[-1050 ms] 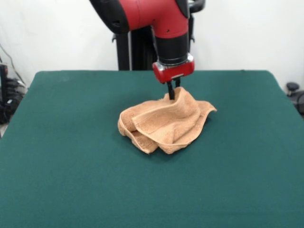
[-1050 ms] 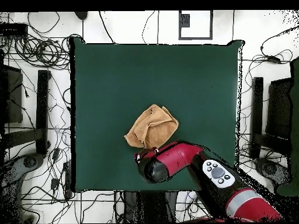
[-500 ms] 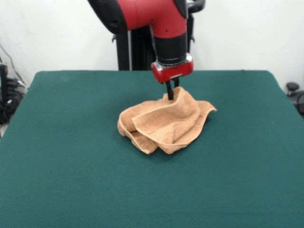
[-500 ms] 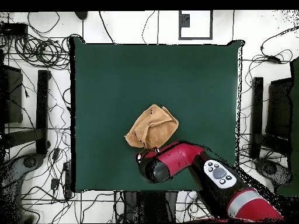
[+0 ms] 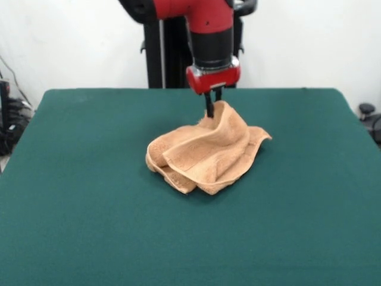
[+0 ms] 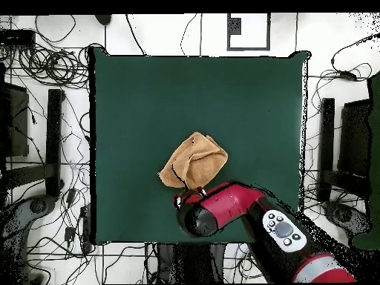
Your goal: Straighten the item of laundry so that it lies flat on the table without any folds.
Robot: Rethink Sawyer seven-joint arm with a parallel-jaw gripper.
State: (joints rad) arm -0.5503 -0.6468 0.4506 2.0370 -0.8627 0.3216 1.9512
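Clamped on the towel's far edge, the gripper [image 5: 212, 109] has its two dark fingers pinched together around a raised peak of cloth. From that peak the tan-orange towel [image 5: 205, 151] drapes down toward the near side, bunched in several overlapping folds, its lower part resting on the green table [image 5: 89, 196] near the middle. From overhead, the towel [image 6: 193, 160] sits just beyond the red arm's end [image 6: 215, 209], which covers the gripped edge.
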